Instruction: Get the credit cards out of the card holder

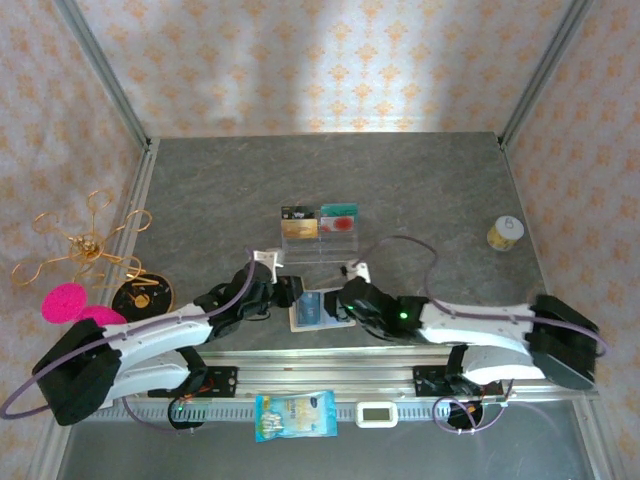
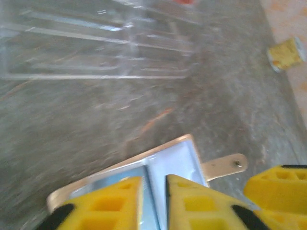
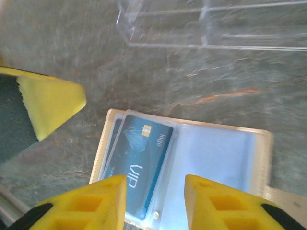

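Right wrist: card (image 3: 141, 167) inside holder (image 3: 218, 155)

Grey marbled table (image 1: 430, 190). Card holder (image 1: 315, 312) lies open and flat, near-centre. Clear acrylic rack (image 1: 318, 240) stands just behind it, apart. Small yellow jar (image 1: 505, 233) far right. Black disc (image 1: 143, 295) at left edge.

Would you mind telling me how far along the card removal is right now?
Done: the card holder lies open, one pocket looks empty, and several cards stand in the clear rack. In hand: the right gripper hovers open over a blue card in the other pocket; the left gripper is low over the holder's edge. Left: that blue card, and perhaps another behind it, must come out.
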